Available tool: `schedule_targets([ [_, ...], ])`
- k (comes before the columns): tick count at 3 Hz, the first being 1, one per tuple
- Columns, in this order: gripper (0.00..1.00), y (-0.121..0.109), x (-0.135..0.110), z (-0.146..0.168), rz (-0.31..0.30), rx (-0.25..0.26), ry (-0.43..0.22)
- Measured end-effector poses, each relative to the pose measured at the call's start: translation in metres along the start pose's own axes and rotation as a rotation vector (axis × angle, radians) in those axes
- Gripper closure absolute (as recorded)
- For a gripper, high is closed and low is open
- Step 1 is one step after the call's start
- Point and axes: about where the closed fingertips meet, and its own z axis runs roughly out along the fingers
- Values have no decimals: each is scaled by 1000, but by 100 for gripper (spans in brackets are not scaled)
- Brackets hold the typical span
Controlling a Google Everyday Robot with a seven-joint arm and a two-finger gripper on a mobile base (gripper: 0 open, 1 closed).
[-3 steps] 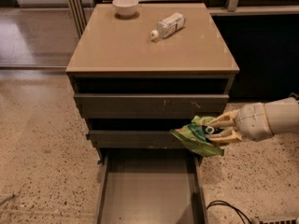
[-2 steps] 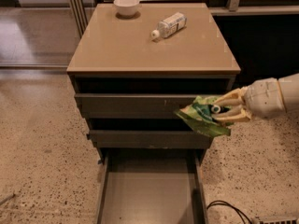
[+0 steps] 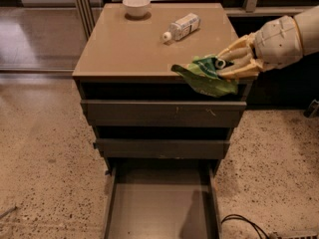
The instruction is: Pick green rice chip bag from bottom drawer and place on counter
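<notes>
My gripper (image 3: 224, 66) comes in from the right and is shut on the green rice chip bag (image 3: 203, 77). It holds the bag in the air at the front right edge of the counter (image 3: 129, 49), the bag hanging partly over the edge. The bottom drawer (image 3: 162, 208) is pulled open below, and its grey tray has nothing in it.
A white bowl (image 3: 136, 5) stands at the counter's back left. A white bottle with a label (image 3: 182, 27) lies on its side near the back middle. Two narrower upper drawers (image 3: 162, 112) are nearly closed. A black cable (image 3: 244, 223) lies on the speckled floor at lower right.
My gripper has lifted the bag from beside the middle drawers up to the counter's front right edge.
</notes>
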Motion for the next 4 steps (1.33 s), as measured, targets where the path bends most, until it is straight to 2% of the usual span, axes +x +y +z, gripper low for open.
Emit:
schedule_targets([
  [1,100,-51,-30,-1,-53,14,-31],
  [2,100,-94,-37,23,-88,-4,-50],
  [3,100,-132,-15,73,-82,-30,-58],
  [4,100,-153,12,127,-69,-39,-83],
])
